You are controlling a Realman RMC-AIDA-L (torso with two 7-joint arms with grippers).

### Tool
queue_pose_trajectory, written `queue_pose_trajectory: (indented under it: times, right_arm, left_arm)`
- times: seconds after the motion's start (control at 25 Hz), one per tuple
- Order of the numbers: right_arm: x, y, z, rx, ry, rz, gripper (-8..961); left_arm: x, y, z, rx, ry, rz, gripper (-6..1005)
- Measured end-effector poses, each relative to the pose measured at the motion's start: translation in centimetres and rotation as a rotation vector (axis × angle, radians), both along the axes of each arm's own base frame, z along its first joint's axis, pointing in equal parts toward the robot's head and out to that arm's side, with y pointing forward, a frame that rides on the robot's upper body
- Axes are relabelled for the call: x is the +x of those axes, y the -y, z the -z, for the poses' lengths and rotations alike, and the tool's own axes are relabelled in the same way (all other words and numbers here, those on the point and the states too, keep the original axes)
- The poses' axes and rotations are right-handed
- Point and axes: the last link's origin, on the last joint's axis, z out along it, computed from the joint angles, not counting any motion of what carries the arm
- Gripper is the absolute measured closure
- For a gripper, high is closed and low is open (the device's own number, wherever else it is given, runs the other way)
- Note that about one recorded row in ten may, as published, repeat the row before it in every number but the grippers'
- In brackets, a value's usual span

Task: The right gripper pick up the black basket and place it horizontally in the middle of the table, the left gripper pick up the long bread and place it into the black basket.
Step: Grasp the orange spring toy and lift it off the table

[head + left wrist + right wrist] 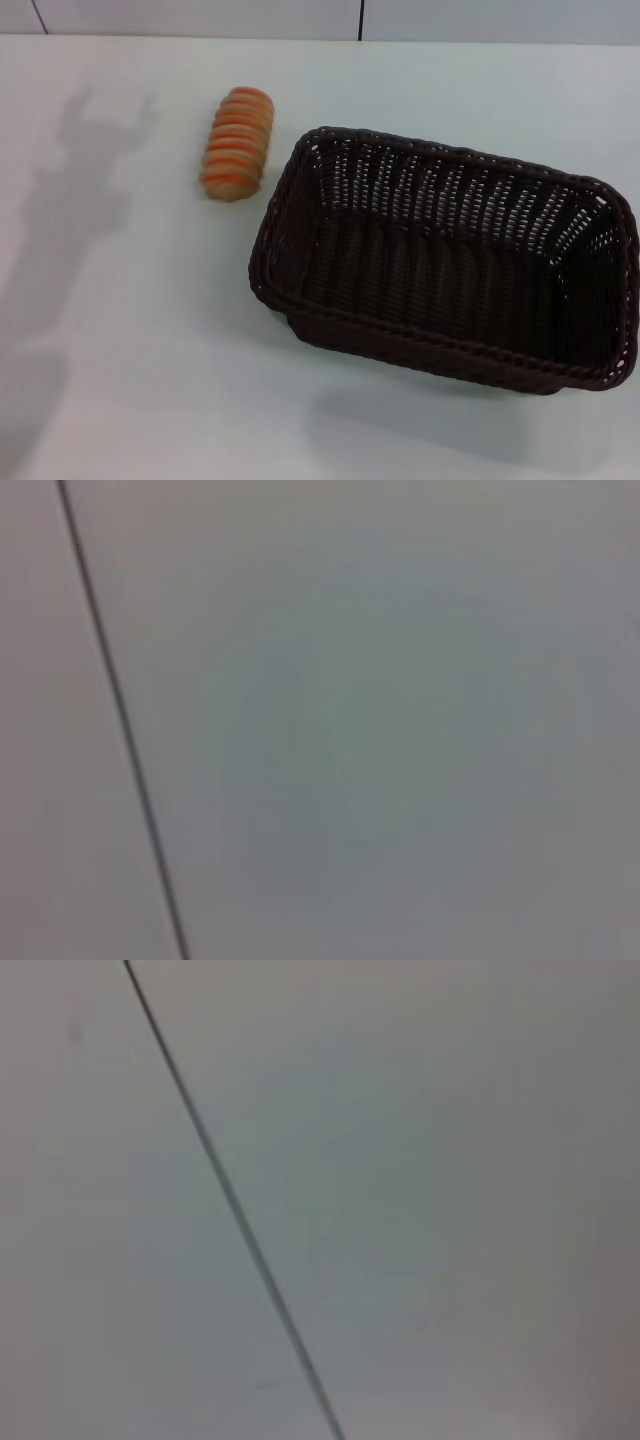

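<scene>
Two things on the table (120,380): black basket (450,265) toward the right edge, long bread (237,143) just beside its far-left corner, apart. Left gripper open; right one not showing, so its grip state impossible to tell.

Readable text: none in any view.
black basket (450,265): plain dark weave, no tag, no brand.
long bread (238,143): bare crust with pale ridges, no wrapper, no print.
table (130,330): plain white top, no markings or numbers.
Left wrist view: blank pale surface with one thin dark line, no characters.
Right wrist view: same kind of surface and line, no characters.
</scene>
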Motion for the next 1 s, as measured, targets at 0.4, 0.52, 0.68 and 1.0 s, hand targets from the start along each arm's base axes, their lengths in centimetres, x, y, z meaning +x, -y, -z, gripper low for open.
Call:
queue_pose_trajectory:
  times: [0.4, 0.52, 0.68, 1.0]
  right_arm:
    - [0.4, 1.4, 2.6, -0.108, 0.331, -0.212, 378]
    - [0.7, 2.5, 3.2, -0.184, 0.496, -0.201, 377]
    - [1.0, 3.4, 3.1, -0.2, 0.561, -0.179, 377]
    - [1.2, 4.2, 1.7, -0.196, 0.669, -0.119, 376]
  left_arm:
    - [3.5, -3.1, -1.4, -0.131, -0.027, -0.006, 143]
    - [4.4, -3.6, -1.7, -0.131, -0.029, 0.007, 143]
    - [5.2, -4.3, -1.3, -0.169, -0.032, -0.012, 143]
    - [7.9, -5.6, -0.9, -0.253, -0.053, -0.081, 144]
